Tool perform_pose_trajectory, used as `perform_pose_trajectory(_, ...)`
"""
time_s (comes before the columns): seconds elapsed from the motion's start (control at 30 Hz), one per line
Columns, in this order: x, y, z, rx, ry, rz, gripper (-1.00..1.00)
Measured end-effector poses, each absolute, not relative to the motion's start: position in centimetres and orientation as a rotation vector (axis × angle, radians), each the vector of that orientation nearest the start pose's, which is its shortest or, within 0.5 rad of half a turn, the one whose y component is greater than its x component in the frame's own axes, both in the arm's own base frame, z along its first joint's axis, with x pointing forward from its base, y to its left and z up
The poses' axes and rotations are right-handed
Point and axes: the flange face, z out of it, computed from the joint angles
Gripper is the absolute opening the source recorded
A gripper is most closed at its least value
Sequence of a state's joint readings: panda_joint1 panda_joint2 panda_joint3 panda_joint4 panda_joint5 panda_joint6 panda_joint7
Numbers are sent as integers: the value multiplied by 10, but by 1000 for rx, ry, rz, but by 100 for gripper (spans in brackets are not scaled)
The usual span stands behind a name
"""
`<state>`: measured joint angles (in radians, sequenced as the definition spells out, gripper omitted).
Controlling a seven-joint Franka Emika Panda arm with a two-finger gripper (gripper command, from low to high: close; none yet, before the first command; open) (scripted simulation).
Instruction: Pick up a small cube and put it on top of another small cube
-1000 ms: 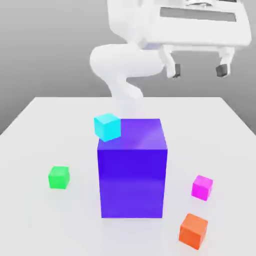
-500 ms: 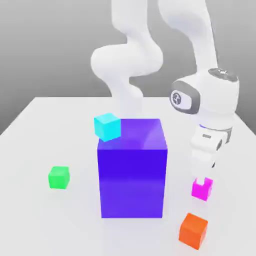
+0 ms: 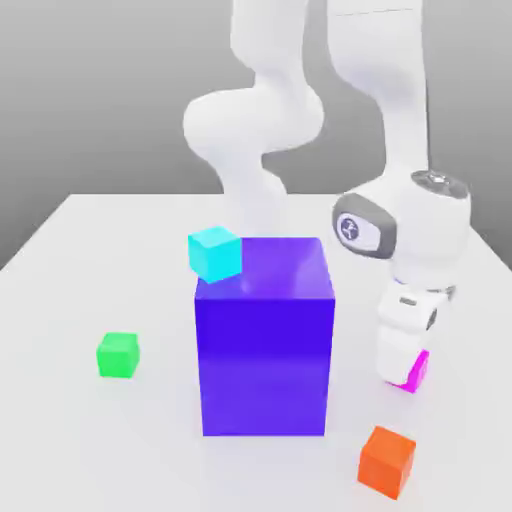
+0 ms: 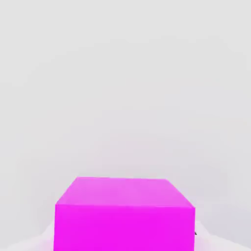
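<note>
A plain grey backdrop sits behind my white desk (image 3: 90,260). The big purple block (image 3: 263,340) stands in the middle of it, with a cyan cube (image 3: 215,252) perched at its top back corner, out of my way. My arm (image 3: 375,90) bends down steeply on the exterior view's right, wrist folded so the claw (image 3: 404,372) points straight at the desk. An orange cube (image 3: 386,461) rests near the front, apart from my work. The green cube (image 3: 118,355), my stacking target, waits on the far side of the block, so I judge a lift over or around it comes next. The pink cube (image 3: 417,372) (image 4: 125,213) is just off the desk, pinched in my claw.
</note>
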<state>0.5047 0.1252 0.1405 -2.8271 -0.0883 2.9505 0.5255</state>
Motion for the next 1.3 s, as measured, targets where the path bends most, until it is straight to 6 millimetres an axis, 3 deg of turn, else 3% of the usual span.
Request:
perform_pose_trajectory(0.07,284,224,185,-3125,-325,-2,-100)
perform_pose_trajectory(0.27,326,217,226,-3088,-125,-164,-100)
perform_pose_trajectory(0.33,354,181,237,-3083,99,-215,-100)
perform_pose_trajectory(0.5,392,124,266,-3032,484,-330,-100)
perform_pose_trajectory(0.67,407,19,285,-2894,1073,-384,-100)
perform_pose_trajectory(0.83,384,-96,297,-2605,1699,-390,-100)
perform_pose_trajectory(0.93,351,-153,294,-2372,2035,-348,-100)
perform_pose_trajectory(1.07,295,-214,288,-2000,2414,-273,-100)
perform_pose_trajectory(1.13,267,-233,281,-1819,2554,-222,-100)
perform_pose_trajectory(1.23,244,-225,257,-1743,2612,-76,-100)
perform_pose_trajectory(1.3,239,-219,241,-1730,2618,-18,-100)
